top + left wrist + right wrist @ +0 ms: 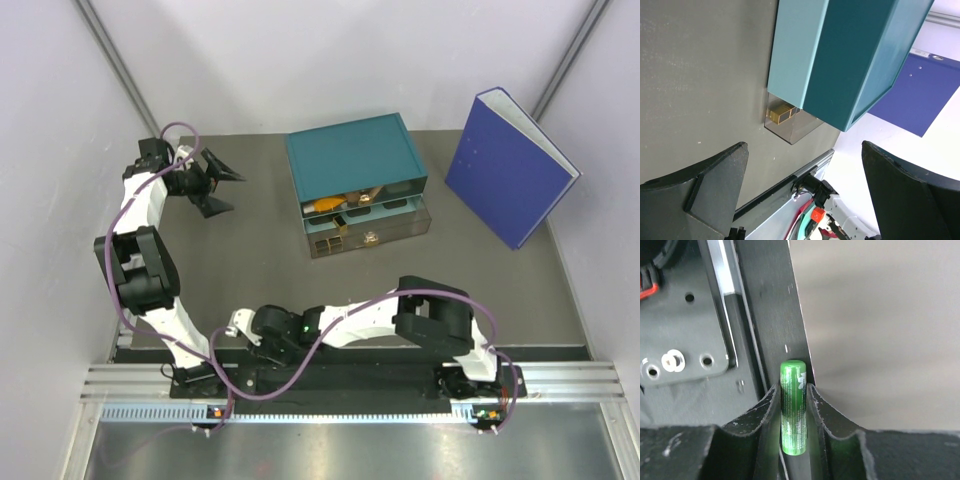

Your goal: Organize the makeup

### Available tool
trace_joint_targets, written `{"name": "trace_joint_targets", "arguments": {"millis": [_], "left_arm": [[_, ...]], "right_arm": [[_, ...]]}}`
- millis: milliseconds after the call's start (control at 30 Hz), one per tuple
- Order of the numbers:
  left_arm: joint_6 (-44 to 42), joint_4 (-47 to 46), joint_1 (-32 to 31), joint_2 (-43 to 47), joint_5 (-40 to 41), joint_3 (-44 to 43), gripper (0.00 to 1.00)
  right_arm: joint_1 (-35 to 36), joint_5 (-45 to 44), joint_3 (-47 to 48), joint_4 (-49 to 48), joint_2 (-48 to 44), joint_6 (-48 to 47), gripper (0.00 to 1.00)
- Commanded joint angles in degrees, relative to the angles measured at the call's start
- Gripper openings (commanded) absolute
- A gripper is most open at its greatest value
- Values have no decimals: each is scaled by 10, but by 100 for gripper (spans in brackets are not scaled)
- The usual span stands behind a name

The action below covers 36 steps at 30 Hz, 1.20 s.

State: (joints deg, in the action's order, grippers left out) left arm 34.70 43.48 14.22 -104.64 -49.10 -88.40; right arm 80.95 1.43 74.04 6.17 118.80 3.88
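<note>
My right gripper is shut on a small green capsule-shaped makeup stick, one finger pressed against each side of it. It sits low at the table's near edge, by the black base rail; in the top view that gripper hides the stick. More makeup lies in the teal box's clear drawers: an orange tube and a small gold case. My left gripper hangs wide open and holds nothing at the far left, pointing toward the teal box.
The teal drawer box stands at the back centre with only the lower clear drawer pulled out toward me. A big blue binder stands upright at the back right. The metal base rail runs along the near edge.
</note>
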Motion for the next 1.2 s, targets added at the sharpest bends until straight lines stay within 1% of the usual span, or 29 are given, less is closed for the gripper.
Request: {"name": "trace_joint_targets", "arguments": {"millis": [0,233,267,533,733,833,1000,1167], "left_arm": [[12,-28,3,14,-14,-15,99],[8,-29,3,11,-12,-12,99],[7,-29,4,10,-11,-12,99],[11,-35,3,4,-14,-13,99],[20,-45,1,-2,-17,-12,99],[16,-43,2,-2,-16,-10,99],[8,-40,2,-2,-15,-1,99],[7,-42,1,-2,-18,1,99]], "right_arm": [[-25,-16,-81,205,28,-10,12],[-25,9,-79,241,-45,-34,11],[-25,11,-76,246,-54,-51,10],[-27,44,-58,274,-147,-91,9],[-47,65,-27,296,-192,-113,9],[-63,61,-8,304,-212,-115,9],[-117,38,24,306,-244,-104,9],[-202,21,49,288,-273,-83,8]]}}
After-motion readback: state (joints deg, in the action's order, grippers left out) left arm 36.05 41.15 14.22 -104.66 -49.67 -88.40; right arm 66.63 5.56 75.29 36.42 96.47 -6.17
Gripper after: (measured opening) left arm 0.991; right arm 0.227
